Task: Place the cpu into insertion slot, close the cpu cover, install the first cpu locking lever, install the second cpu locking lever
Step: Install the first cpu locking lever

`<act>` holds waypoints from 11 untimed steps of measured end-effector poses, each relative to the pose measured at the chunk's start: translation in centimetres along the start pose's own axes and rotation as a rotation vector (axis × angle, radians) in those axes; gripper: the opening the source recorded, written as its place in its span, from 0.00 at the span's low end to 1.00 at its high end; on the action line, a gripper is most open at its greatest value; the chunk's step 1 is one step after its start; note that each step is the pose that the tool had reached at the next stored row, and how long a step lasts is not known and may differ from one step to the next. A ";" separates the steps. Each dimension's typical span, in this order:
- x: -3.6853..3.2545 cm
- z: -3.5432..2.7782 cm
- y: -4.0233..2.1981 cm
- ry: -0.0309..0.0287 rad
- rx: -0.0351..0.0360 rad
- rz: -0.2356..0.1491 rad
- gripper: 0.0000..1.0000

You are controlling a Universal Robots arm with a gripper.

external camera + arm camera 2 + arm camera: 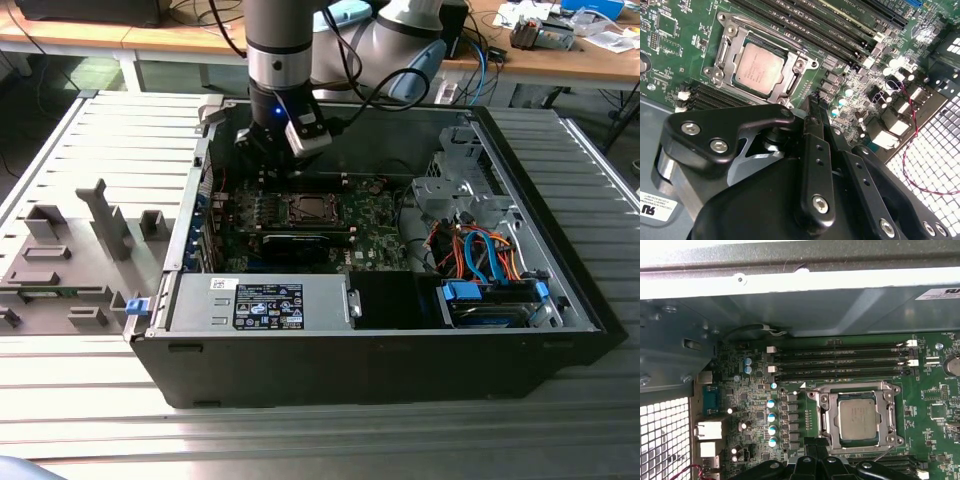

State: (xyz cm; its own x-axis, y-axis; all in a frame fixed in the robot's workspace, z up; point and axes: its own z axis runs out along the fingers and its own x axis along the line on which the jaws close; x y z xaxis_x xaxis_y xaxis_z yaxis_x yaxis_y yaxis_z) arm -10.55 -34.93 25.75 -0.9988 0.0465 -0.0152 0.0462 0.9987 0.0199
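Exterior view: the gripper (268, 140) hangs inside the open computer case (560, 300), over the far edge of the green motherboard (375, 215) and just beyond the insertion slot (312, 209). Both wrist views show the cpu (760, 69) seated flat in the slot, silver top up, with the cpu cover (860, 419) lying down around it so the chip shows through its window. Whether either locking lever is latched cannot be told. In the second wrist view the fingers (815, 130) stand together at their tips with nothing between them; the pincer is closed and empty, near the socket's corner but apart from it. Judged handling: the chip is light, thin, rigid and fragile at its contacts, best taken by its side edges; the cover is stiff sheet metal, pressed at its free edge. Room is tight: memory slots (840, 362) run just beside the socket, capacitors (771, 422) stand near it, and the case wall (790, 295) closes one side.
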 end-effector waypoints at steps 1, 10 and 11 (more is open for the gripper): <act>0.02 -0.01 0.00 0.0000 -0.0002 0.000 0.11; 0.21 -0.11 -0.01 0.0001 -0.0029 0.000 0.11; 0.23 -0.13 -0.01 0.0001 -0.0031 0.000 0.11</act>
State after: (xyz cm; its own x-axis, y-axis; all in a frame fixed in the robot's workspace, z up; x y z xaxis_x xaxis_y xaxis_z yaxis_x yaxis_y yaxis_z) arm -10.79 -34.94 25.87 -0.9988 0.0466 -0.0151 0.0462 0.9987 0.0230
